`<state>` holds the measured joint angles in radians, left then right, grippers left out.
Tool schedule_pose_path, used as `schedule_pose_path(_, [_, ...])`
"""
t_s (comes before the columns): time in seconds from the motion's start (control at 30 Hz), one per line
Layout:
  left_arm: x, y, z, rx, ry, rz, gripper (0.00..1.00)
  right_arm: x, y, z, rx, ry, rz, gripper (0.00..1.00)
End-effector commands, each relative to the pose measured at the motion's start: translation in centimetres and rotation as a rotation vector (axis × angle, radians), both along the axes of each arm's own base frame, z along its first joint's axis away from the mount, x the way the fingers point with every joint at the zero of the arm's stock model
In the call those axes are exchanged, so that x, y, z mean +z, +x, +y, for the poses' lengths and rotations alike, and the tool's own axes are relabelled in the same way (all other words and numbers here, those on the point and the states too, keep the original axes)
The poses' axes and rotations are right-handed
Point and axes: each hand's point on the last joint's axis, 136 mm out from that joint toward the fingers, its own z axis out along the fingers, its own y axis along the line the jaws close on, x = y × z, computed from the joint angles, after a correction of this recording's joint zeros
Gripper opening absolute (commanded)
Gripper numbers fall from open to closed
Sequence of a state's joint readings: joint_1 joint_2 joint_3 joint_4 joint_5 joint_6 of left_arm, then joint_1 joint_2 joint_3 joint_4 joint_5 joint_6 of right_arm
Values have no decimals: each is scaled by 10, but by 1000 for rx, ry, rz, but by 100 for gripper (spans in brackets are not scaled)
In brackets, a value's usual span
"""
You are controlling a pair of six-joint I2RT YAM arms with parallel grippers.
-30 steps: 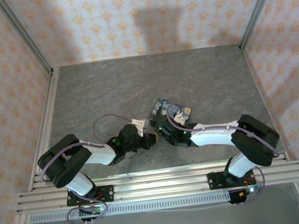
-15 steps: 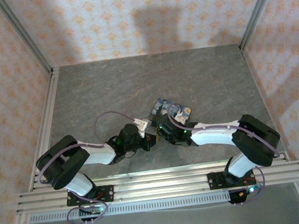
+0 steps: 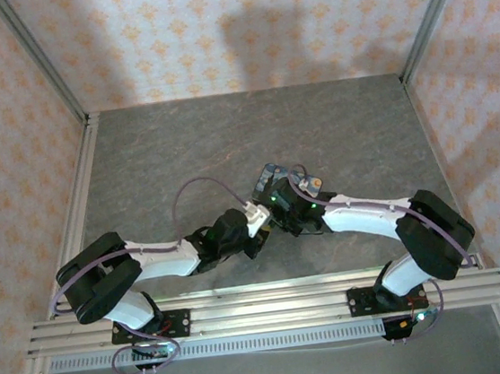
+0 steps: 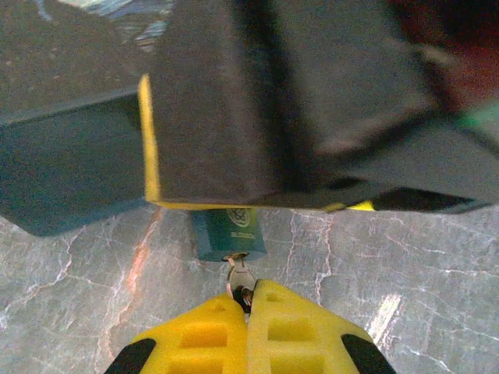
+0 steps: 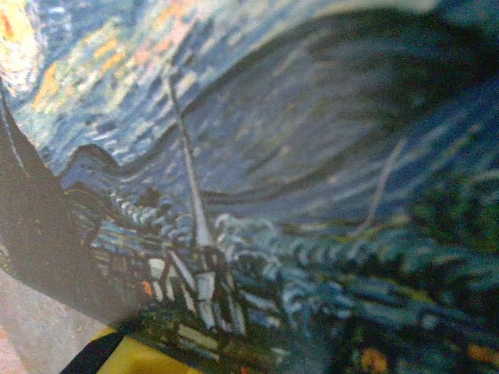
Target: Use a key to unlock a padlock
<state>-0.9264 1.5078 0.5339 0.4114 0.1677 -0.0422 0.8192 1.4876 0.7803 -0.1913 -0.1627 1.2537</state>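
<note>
Above the mounting rail (image 3: 263,305), the left arm (image 3: 163,260) and right arm (image 3: 367,219) wear white shells with black joints. Purple cables (image 3: 200,184) run along each. The left gripper (image 4: 247,294) has yellow fingers (image 4: 296,335) with black corners.

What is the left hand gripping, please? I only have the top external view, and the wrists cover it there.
Observer: The left hand is shut on the key, a slim metal sliver.
Operator: Thanks. Where does the key's tip sit?
Observer: Right at the lower end of the teal padlock; whether it is inside, I cannot tell.
Operator: And what does the right wrist camera face?
Observer: The painted blue box, close up and blurred.
</note>
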Motion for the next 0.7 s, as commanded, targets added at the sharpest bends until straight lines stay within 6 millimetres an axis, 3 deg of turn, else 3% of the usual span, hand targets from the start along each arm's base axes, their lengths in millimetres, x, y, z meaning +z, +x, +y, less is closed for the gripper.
schedule_pose_path(0.0, [-5,-9,0,-46,148,-98,0,12,-4,15,39,55,55,0])
schedule_pose_path(0.03, [-6,-9,0,-38,156,-103,0,12,-4,14,41,46,58,0])
schedule_pose_path(0.17, [-7,-9,-1,-13,113,-76,0,12,-5,11,39,37,56,36])
schedule_pose_path(0.2, [-8,-10,-2,-8,99,-65,0,11,-6,10,37,35,56,40])
schedule_pose_path(0.67, [-13,-4,-1,76,47,-17,0,21,-14,-13,4,-8,3,55])
